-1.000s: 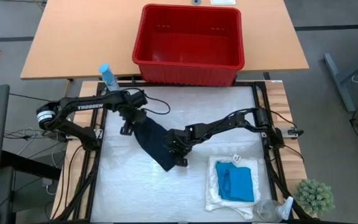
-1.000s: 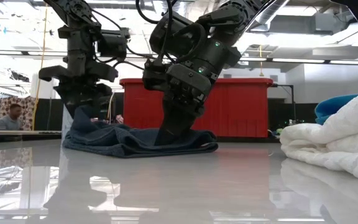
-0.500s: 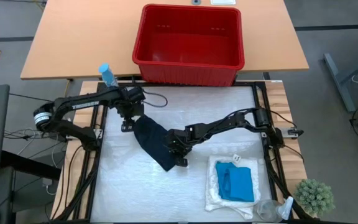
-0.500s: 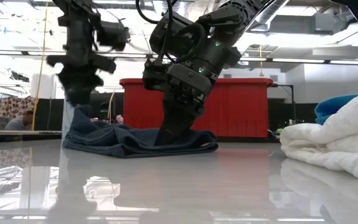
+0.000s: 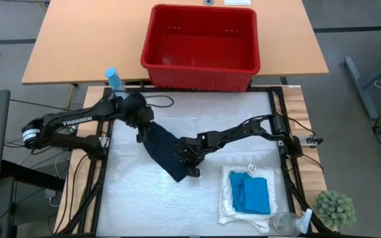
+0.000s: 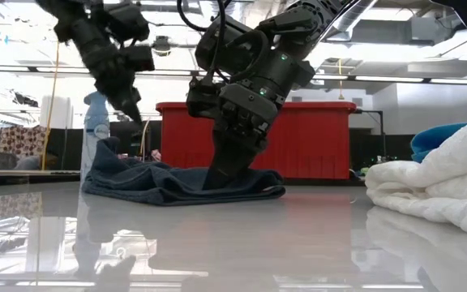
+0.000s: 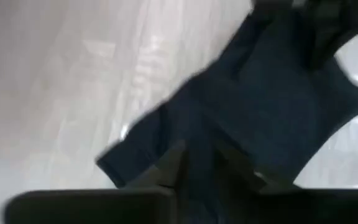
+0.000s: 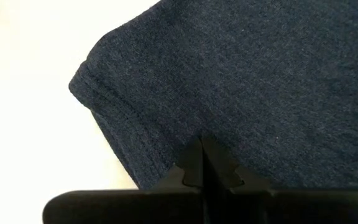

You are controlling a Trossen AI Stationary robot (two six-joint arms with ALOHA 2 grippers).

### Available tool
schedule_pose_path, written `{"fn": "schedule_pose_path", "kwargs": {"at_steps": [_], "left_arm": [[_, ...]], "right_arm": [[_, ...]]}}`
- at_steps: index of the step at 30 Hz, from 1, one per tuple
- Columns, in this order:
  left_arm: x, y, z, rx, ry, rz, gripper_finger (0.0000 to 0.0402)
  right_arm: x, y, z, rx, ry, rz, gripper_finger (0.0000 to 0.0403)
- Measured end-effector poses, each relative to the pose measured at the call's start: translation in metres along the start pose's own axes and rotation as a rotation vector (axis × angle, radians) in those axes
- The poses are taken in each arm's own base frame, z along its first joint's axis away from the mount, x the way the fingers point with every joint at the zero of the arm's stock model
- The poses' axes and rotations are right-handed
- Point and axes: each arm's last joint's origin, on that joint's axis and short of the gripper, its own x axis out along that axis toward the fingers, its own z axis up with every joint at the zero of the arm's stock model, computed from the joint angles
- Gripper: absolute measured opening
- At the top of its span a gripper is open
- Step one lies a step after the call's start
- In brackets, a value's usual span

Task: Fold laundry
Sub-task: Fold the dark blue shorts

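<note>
Laundry folding partly done: the cream cloth [image 5: 229,198] with the turquoise garment [image 5: 252,194] on it lies folded near the table's right front corner.
The navy garment [image 5: 163,151] lies mid-table, unfinished; right gripper [image 5: 189,157] pinches it shut, left gripper [image 5: 139,127] hovers at its far end, fingers unclear.

The left claw [image 5: 139,129] has tilted and narrowed at the navy garment's [image 5: 164,151] corner.

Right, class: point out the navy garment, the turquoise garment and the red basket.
navy garment [image 5: 163,151]: high view, middle of cloth.
turquoise garment [image 5: 252,195]: high view, centre of fold.
red basket [image 5: 200,75]: high view, near wall.
</note>
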Motion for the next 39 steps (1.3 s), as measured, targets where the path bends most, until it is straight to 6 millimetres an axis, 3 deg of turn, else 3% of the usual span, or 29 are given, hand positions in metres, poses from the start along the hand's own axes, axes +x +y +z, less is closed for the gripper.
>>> {"fn": "schedule_pose_path", "kwargs": {"at_steps": [4, 15, 25, 31, 35, 39], "left_arm": [[0.016, 0.001, -0.021, -0.030, 0.062, 0.062, 0.0008], [0.034, 0.001, -0.054, -0.168, 0.149, 0.096, 0.0002], [0.033, 0.006, -0.044, -0.240, 0.033, 0.202, 0.0000], [0.031, 0.005, -0.026, -0.155, -0.150, 0.127, 0.0000], [0.039, 0.011, -0.022, -0.117, -0.169, 0.207, 0.0000], [0.055, 0.014, -0.026, -0.109, -0.100, 0.167, 0.0000]], "right_arm": [[0.000, 0.000, 0.000, 0.000, 0.001, 0.004, 0.0023], [0.000, 0.000, -0.001, 0.000, 0.007, 0.004, 0.0024], [0.000, 0.000, -0.003, 0.006, 0.030, 0.003, 0.0024], [0.000, 0.000, -0.003, 0.000, 0.035, 0.003, 0.0024], [0.000, 0.000, -0.003, 0.000, 0.035, 0.003, 0.0024], [0.000, 0.000, -0.003, -0.001, 0.036, 0.004, 0.0024]]}}
